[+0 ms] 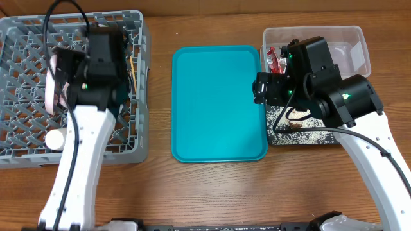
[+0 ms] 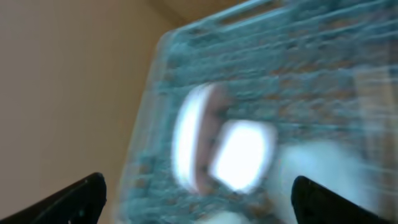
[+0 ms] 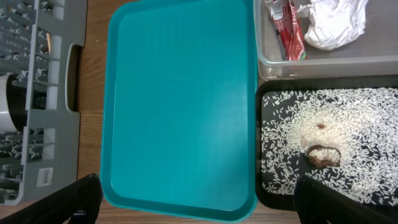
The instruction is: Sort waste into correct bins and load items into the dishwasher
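- Left claw (image 2: 208, 202), right claw (image 3: 199, 202): spread, empty.
- Flat teal serving tray (image 3: 180, 99) bare; red snack wrapper (image 3: 285, 30) in clear plastic tub (image 3: 323, 66).
- Grey lattice dish rack (image 1: 128, 138) loaded; likely finished.

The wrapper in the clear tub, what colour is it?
The wrapper is red, seen best in the right wrist view.

Teal tray (image 1: 218, 102) flat, open lane between dish rack (image 1: 138, 38) and clear tub (image 1: 350, 35); left arm (image 1: 96, 58) blocks rack's middle, right arm (image 1: 334, 90) overhangs black tray (image 1: 302, 142).
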You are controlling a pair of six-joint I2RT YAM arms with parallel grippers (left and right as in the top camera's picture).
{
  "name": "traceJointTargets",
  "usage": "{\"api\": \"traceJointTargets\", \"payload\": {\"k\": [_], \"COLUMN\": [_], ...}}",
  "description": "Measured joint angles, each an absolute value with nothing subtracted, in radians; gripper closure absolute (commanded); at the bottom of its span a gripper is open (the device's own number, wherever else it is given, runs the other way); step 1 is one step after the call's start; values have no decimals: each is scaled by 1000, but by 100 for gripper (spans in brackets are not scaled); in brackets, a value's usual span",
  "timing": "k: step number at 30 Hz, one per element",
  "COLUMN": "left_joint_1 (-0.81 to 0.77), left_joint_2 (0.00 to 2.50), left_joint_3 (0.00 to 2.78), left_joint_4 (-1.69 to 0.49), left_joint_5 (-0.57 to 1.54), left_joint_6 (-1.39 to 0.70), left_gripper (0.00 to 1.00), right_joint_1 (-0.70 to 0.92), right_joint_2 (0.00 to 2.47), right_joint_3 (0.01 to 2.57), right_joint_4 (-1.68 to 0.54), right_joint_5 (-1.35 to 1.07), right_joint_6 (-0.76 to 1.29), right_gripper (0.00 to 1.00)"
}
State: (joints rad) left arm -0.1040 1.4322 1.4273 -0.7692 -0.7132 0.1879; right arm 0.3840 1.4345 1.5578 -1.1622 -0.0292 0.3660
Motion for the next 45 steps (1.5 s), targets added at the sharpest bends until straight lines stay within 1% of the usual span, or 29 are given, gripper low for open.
{"api": "traceJointTargets", "payload": {"k": [4,10,13,15,17,24,27,33,45], "left_joint_1": [-123,-123,-128,-138,-147,-151,-151,-151,-151], "left_joint_2": [1322,1243,1226,1203,1168,999,970,995,1079], "left_joint_3": [1427,1428,1428,1427,1427,1428,1428,1428,1428], "left_joint_4": [-845,-931,-1000,-1039,-1056,-1070,-1093,-1135,-1153], "left_joint_5": [-396,-22,68,98,109,101,93,90,89], "left_joint_6": [-5,-141,-167,-178,-183,-192,-192,-192,-192], "left_gripper": [16,17,16,13,0,0,0,0,0], "right_joint_1": [384,384,384,384,384,384,384,384,384], "right_joint_2": [1435,1435,1435,1435,1435,1435,1435,1435,1435], "right_joint_3": [1558,1558,1558,1558,1558,1558,1558,1558,1558], "right_joint_4": [-1156,-1114,-1109,-1109,-1108,-1072,-1073,-1072,-1074], "right_joint_5": [-26,45,65,72,75,79,79,79,82], "right_joint_6": [366,366,366,366,366,366,366,366,366], "right_gripper": [0,0,0,0,0,0,0,0,0]}}
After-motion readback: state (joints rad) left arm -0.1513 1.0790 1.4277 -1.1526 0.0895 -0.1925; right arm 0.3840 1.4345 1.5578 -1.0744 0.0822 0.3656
